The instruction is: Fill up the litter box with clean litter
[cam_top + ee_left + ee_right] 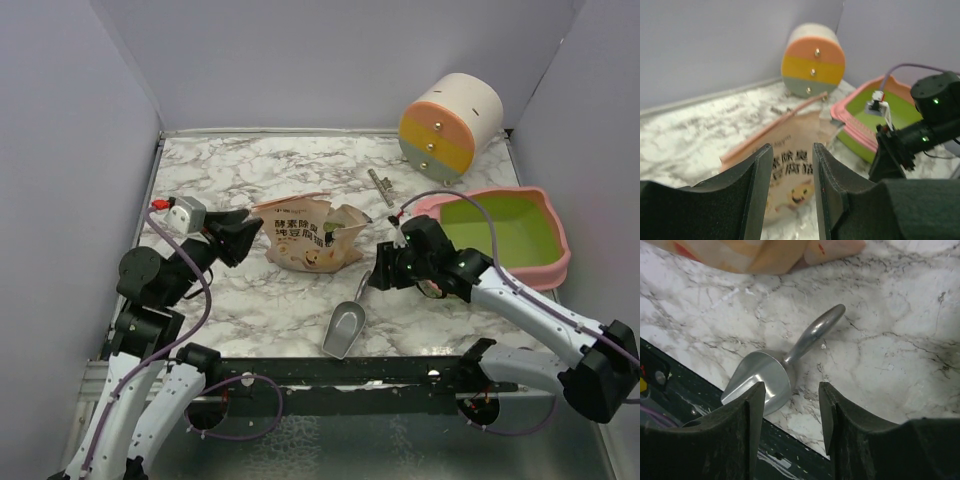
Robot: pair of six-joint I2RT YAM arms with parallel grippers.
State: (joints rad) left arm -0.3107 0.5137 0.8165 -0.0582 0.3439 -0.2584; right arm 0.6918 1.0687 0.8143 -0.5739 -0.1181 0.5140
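Up close from right wrist only: scoop (790,360) beneath parted, empty right gripper (792,390). Box (500,232) near, rightward. Left gripper (792,150) parted too.

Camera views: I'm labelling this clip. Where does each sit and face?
Top external: above, behind the robot, looking down on left arm, right arm, bag, scoop, litter box.
Left wrist: on left arm, facing across bag toward drum; own fingers below.
Right wrist: on right arm, facing down at scoop; own fingers below.
Shared: scoop, in top and right wrist.
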